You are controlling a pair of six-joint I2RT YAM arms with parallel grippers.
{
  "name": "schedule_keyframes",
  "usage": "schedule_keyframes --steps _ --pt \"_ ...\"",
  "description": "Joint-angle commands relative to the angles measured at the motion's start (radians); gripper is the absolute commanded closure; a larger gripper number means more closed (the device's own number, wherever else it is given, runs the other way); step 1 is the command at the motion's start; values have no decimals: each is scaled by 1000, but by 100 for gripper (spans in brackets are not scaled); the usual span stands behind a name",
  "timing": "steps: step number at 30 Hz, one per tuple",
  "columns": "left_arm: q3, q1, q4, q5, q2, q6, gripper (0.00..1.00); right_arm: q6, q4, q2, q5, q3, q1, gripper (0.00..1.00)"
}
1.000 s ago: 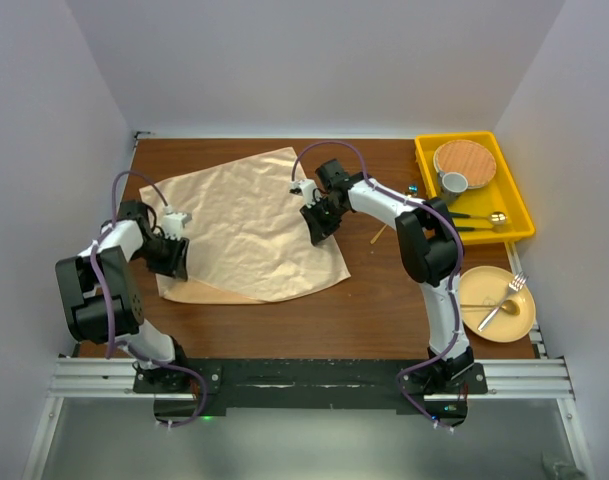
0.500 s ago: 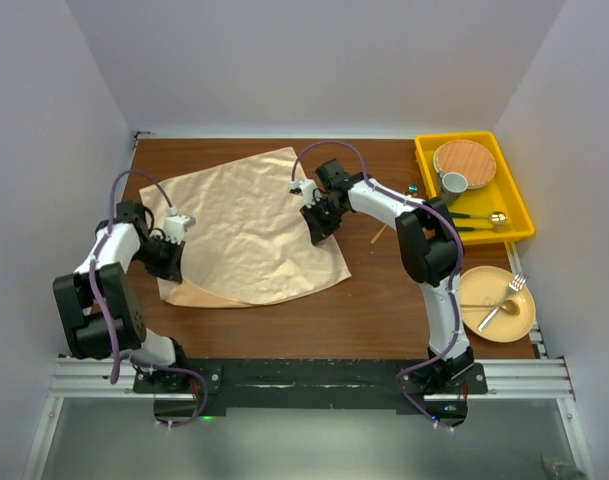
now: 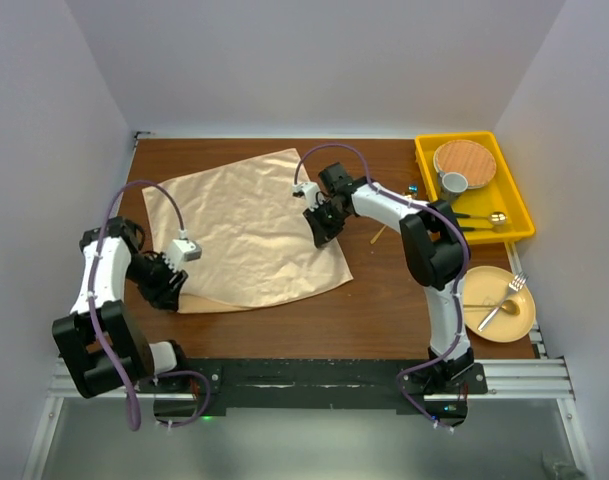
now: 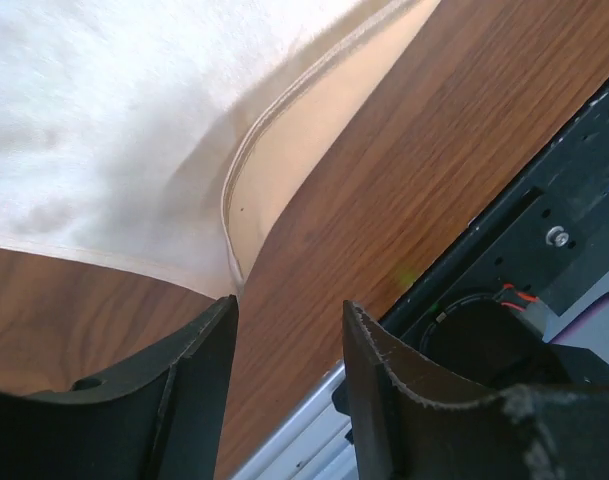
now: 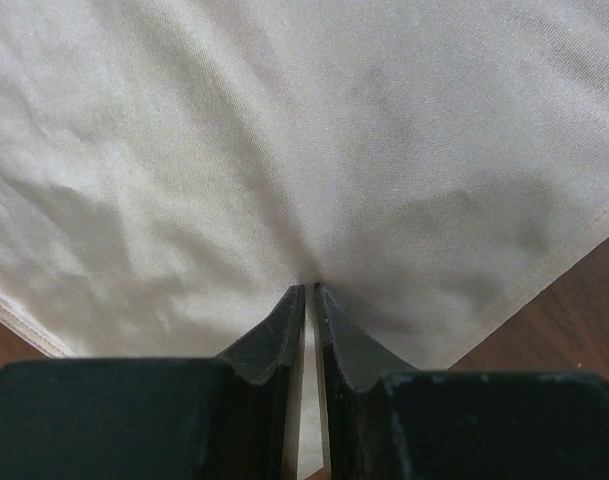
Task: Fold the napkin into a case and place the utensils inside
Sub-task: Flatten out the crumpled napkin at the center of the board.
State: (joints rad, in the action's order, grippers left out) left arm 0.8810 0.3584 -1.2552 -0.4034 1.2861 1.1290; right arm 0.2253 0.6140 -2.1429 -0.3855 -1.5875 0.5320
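napkin [image 3: 249, 225] pinched near its right edge by right end effector [image 3: 322, 224]; left end effector [image 3: 169, 292] released at its near-left corner.

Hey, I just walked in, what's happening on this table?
Two robot arms are working on a peach napkin lying spread, mostly flat, on the table. The right gripper is pinched shut on the cloth near its right edge. The left gripper is open at the near-left corner, holding nothing. No case is folded yet, and a silver fork and gold spoon lie on the yellow plate at the right.
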Motion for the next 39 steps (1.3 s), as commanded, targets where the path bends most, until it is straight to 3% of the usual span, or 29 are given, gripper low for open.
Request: schedule_keyframes --steps 1,6,12,19,21,23,30,36,37,39 --pt "96 37 -59 -170 -15 75 50 26 58 17 74 78 3 87" --pt "133 40 -50 -256 45 34 53 31 59 26 74 92 3 87" --pt "122 39 215 -212 130 -244 44 31 63 14 74 89 0 88" --pt "101 30 229 -164 277 -275 46 31 64 5 74 77 3 88" --pt "95 31 166 -167 297 -209 58 32 64 1 82 75 2 88" --pt "93 31 59 -178 298 -117 79 34 66 -3 88 72 2 88" --pt "52 30 -61 -58 188 147 100 42 73 -12 94 66 3 88" --pt "-80 31 -62 26 -85 446 100 51 89 -22 100 50 2 88" --pt "-100 30 -62 32 -173 487 91 52 90 -25 99 49 2 88" --pt "-157 31 -62 37 -314 604 84 57 96 -26 105 44 3 88"
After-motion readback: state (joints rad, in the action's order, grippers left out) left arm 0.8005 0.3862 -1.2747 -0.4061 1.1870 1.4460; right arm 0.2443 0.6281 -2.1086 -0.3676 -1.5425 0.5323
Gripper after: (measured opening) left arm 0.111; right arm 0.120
